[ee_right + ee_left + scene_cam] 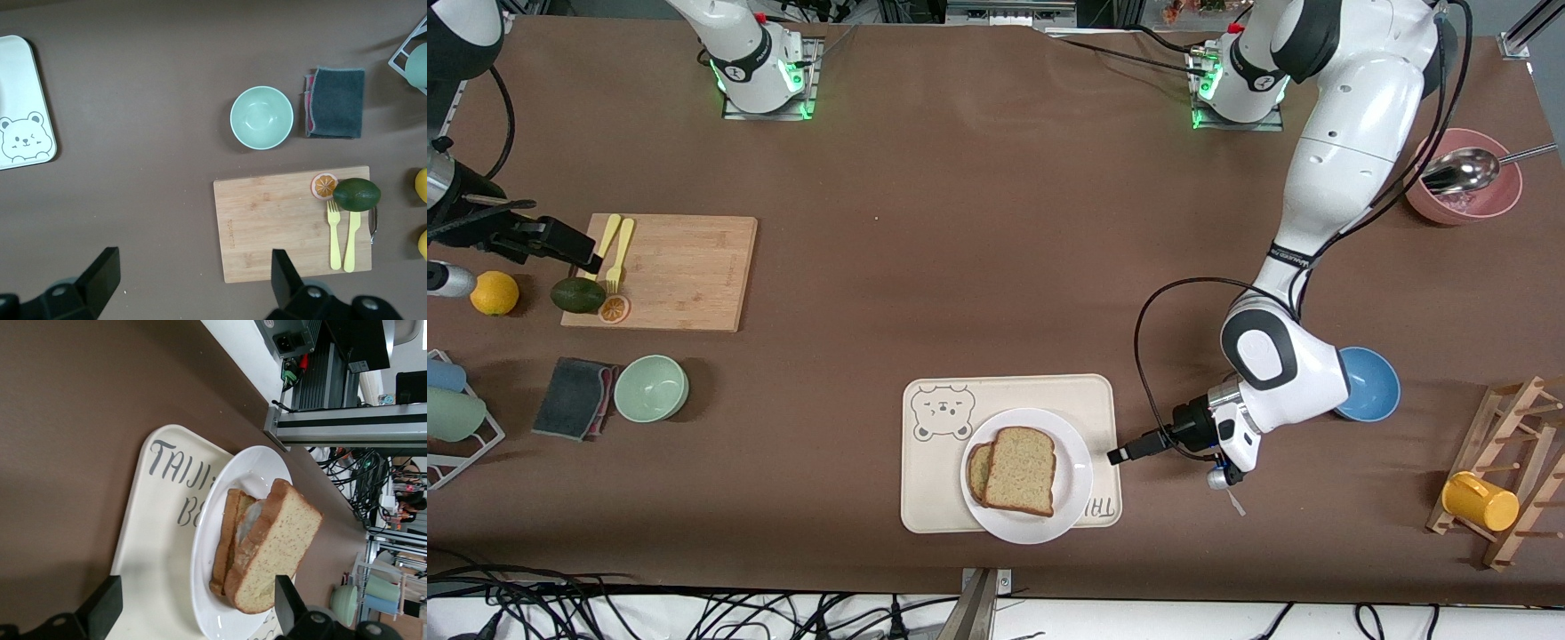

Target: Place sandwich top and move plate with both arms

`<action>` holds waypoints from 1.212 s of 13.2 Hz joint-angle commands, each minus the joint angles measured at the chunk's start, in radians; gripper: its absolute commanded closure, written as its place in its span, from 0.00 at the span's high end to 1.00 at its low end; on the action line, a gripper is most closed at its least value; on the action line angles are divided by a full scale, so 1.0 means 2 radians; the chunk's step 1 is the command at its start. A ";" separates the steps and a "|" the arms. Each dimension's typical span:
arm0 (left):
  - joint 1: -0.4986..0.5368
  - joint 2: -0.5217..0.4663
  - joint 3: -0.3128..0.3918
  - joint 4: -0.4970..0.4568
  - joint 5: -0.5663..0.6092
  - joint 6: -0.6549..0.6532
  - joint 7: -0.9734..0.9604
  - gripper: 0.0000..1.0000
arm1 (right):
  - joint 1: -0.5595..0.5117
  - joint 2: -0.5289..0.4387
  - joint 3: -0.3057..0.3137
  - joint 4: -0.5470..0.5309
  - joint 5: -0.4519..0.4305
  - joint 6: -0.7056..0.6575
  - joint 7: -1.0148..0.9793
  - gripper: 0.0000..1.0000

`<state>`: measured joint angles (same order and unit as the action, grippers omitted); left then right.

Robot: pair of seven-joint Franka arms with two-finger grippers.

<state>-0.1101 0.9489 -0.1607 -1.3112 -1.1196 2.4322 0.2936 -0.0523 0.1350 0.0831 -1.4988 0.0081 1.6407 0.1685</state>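
The sandwich top [1021, 469] [280, 547], a speckled tan slice with a brown crust, lies on a lower slice with fried egg [253, 517] showing between them. Both sit on the white plate [1069, 507] [207, 547], which rests on the cream bear-print tray [1005, 396] [157, 520]. My left gripper [1125, 453] [193, 610] is low beside the plate's rim, toward the left arm's end of the table, open and holding nothing. My right gripper [560, 242] [192, 277] waits open over the table by the cutting board.
A cutting board [667, 271] carries a yellow fork and knife, an avocado [576, 294] and an orange slice. A green bowl [651, 388] and grey cloth [574, 397] lie nearer the camera. A blue bowl [1374, 384] sits under the left arm's wrist. A pink bowl with spoon [1463, 178] and a mug rack [1494, 480] stand at the left arm's end.
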 commanded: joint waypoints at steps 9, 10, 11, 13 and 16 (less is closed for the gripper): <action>0.077 -0.102 0.003 -0.035 0.353 -0.188 -0.100 1.00 | -0.001 -0.016 0.003 -0.015 -0.025 -0.001 -0.011 1.00; 0.081 -0.118 0.003 -0.044 0.375 -0.194 -0.108 1.00 | -0.001 -0.017 0.004 -0.015 -0.024 -0.004 -0.011 1.00; 0.084 -0.134 0.004 -0.059 0.394 -0.197 -0.108 1.00 | -0.001 -0.017 0.005 -0.015 -0.022 -0.011 -0.012 1.00; 0.098 -0.166 0.004 -0.084 0.426 -0.197 -0.128 1.00 | -0.001 -0.018 0.007 -0.014 -0.016 -0.030 -0.012 1.00; 0.103 -0.214 0.006 -0.110 0.510 -0.204 -0.187 1.00 | -0.001 -0.018 0.007 -0.014 -0.014 -0.028 -0.013 1.00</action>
<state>0.0920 0.6230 -0.1488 -1.4422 -0.1994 2.0355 -0.0112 -0.0496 0.1262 0.0935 -1.5034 -0.0341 1.5853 0.1558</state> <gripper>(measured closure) 0.000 0.000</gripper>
